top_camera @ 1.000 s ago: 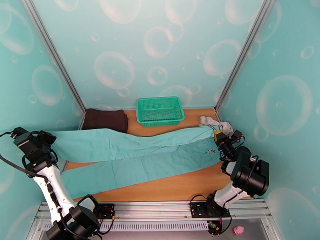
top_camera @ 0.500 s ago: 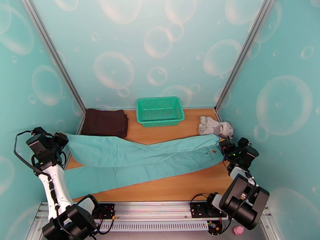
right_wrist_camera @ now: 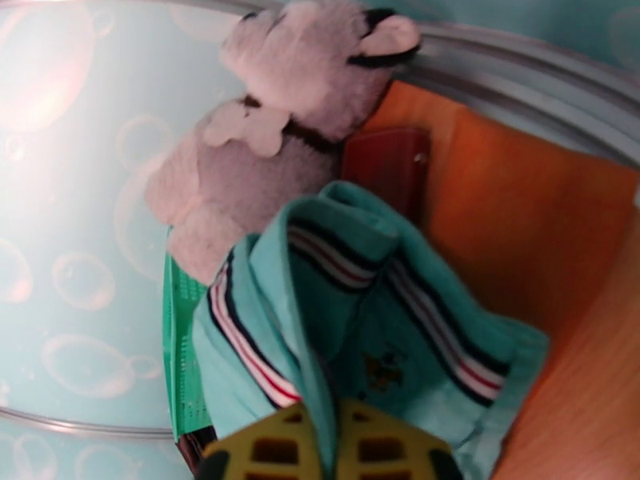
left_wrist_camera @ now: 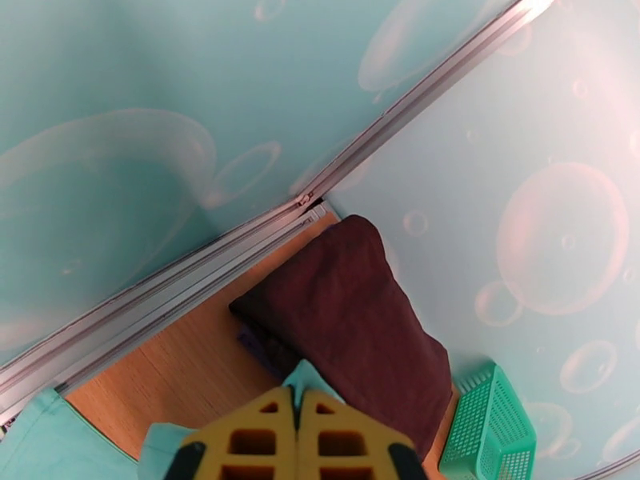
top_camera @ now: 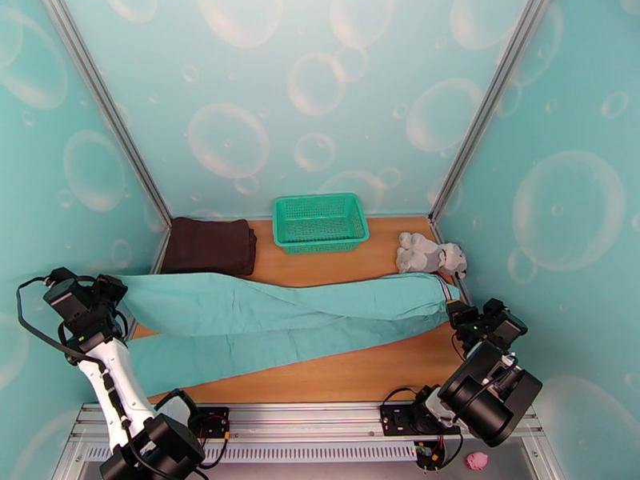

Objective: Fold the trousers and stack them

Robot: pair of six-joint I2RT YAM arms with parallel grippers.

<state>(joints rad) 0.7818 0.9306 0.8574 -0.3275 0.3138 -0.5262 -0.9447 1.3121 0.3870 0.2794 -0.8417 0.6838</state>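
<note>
Since a second ago both arms have drawn back toward the near edge, pulling the far leg of the trousers [top_camera: 288, 314] partly over the near one. At the table's [top_camera: 360, 374] left edge the left gripper [top_camera: 116, 294] is clamped on what seems a leg hem. At the right edge the right gripper [top_camera: 456, 311] pinches the striped waistband.

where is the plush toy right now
Top view: the plush toy lies in the far right corner of the table, right of the green basket, just beyond the trousers' waistband.
</note>
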